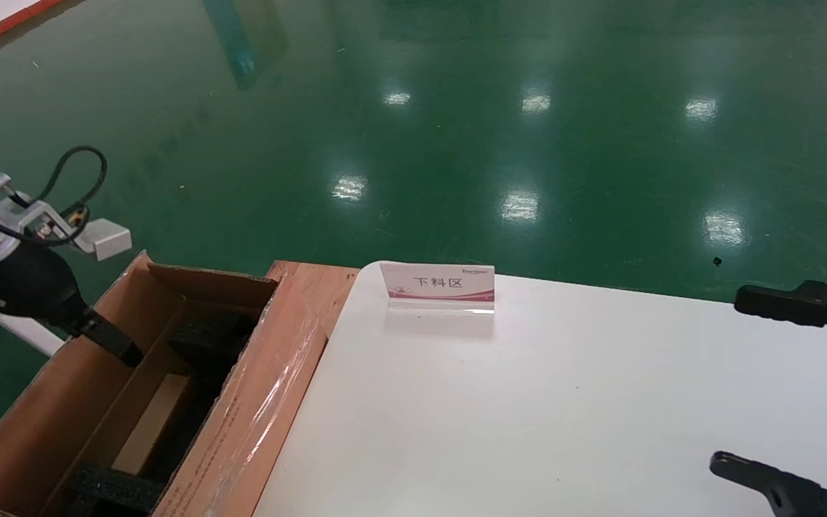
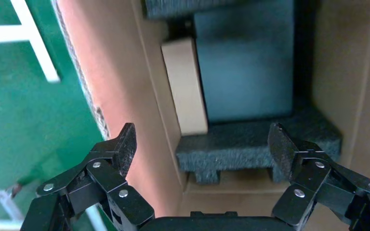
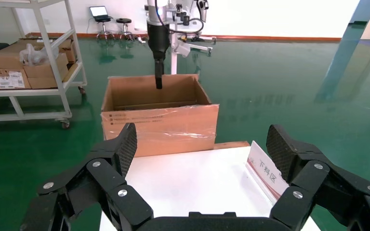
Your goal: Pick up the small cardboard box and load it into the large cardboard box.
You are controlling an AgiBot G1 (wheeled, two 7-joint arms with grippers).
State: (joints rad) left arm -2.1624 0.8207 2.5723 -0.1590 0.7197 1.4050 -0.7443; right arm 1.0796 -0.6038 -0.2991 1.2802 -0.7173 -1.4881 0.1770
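Right hand (fingers spread) faces the large cardboard box.

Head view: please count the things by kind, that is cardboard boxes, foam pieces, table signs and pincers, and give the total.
Cardboard boxes: 2, the large cardboard box and the small cardboard box inside it.
Foam pieces: 2.
Table signs: 1.
Pincers: 2, left pincer, right pincer.
Total: 7
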